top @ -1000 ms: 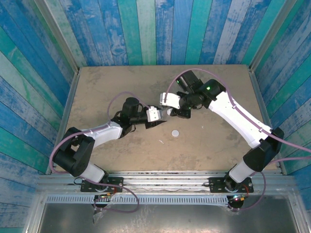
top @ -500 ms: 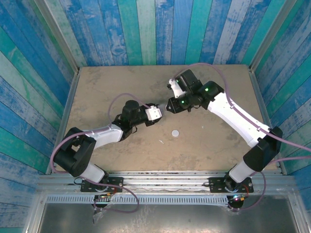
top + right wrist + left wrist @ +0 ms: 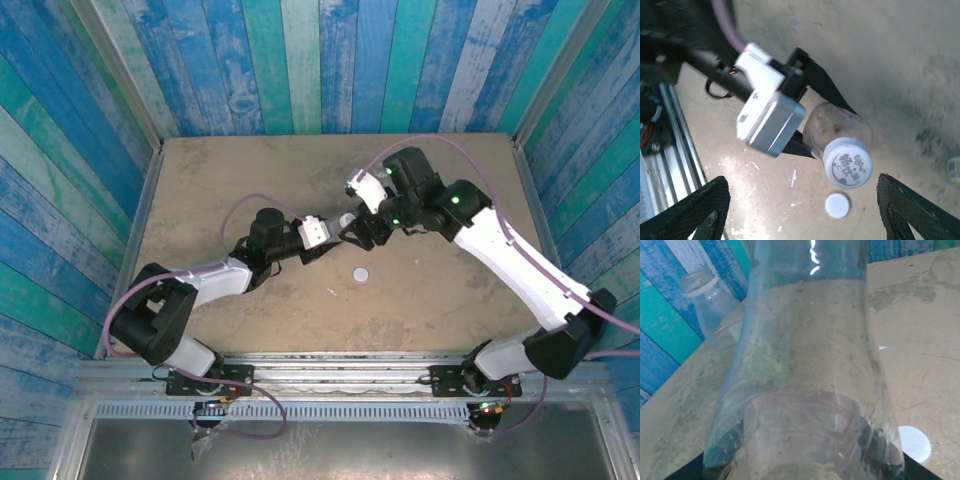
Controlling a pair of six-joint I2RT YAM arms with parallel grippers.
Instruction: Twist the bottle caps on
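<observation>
Right wrist view, looking nearly straight down the long axis of the held bottle (image 3: 832,127): printed white cap (image 3: 847,162) end-on, sitting on the neck and facing the camera. Right claw (image 3: 802,182) spread wide, one black finger at each lower corner, gripping nothing, with that cap ahead of the gap and a little toward the right-hand finger. Left claw (image 3: 333,241) clamped shut on the bottle's clear body below the neck, mouth turned toward the right arm. Probably a matter of closing straight in along that axis and twisting (cannot tell from here whether the thread is fully home). Loose cap (image 3: 836,205) flat on the table (image 3: 220,190), just beside the capped mouth in this view though lower down, within the span of the right fingers. About as near the right claw as the left, judging by the top external view. From the left wrist, other bottle (image 3: 707,295) beyond the held one, mouth bare, blue planks (image 3: 660,340) behind it. Lying or standing, hard to tell.
</observation>
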